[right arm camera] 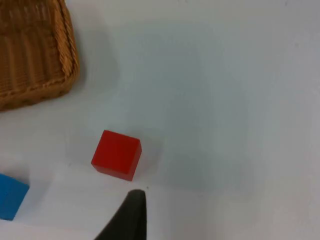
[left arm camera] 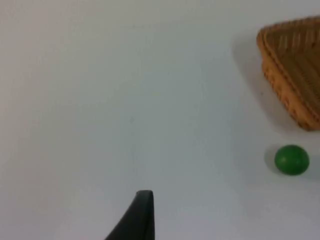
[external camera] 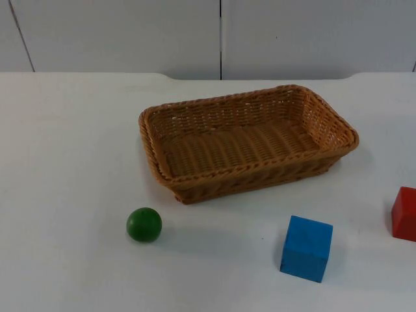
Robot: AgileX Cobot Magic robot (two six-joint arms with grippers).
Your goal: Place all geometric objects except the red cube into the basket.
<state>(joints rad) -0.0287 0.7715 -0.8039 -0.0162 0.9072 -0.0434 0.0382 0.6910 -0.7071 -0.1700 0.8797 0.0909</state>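
Basket: a woven brown basket [external camera: 247,143] sits on the white table [external camera: 71,162] toward the grey wall [external camera: 117,32], with nothing lying inside it.
Green ball: the green ball [external camera: 143,225] rests on the table in front of the basket's left corner, near it but apart from it.
Blue cube: the blue cube [external camera: 307,248] stands on the table in front of the basket's right half, well apart from the ball.
Red cube: the red cube [external camera: 404,214] stands to the right of the blue cube at the right edge of the top view, separate from both the blue cube and the basket.
Left tool: the left tool [left arm camera: 142,217] shows as one black fingertip over bare table; the green ball [left arm camera: 291,159] lies off to one side of it and well apart, with a corner of the basket [left arm camera: 295,75] beyond the ball. Whether the tool is spread or pressed together cannot be told.
Right tool: the right tool [right arm camera: 130,217] shows as one black fingertip just beside the red cube [right arm camera: 116,154], not touching it; the blue cube [right arm camera: 10,196] and a corner of the basket [right arm camera: 35,50] lie further off. Its spread cannot be told either.
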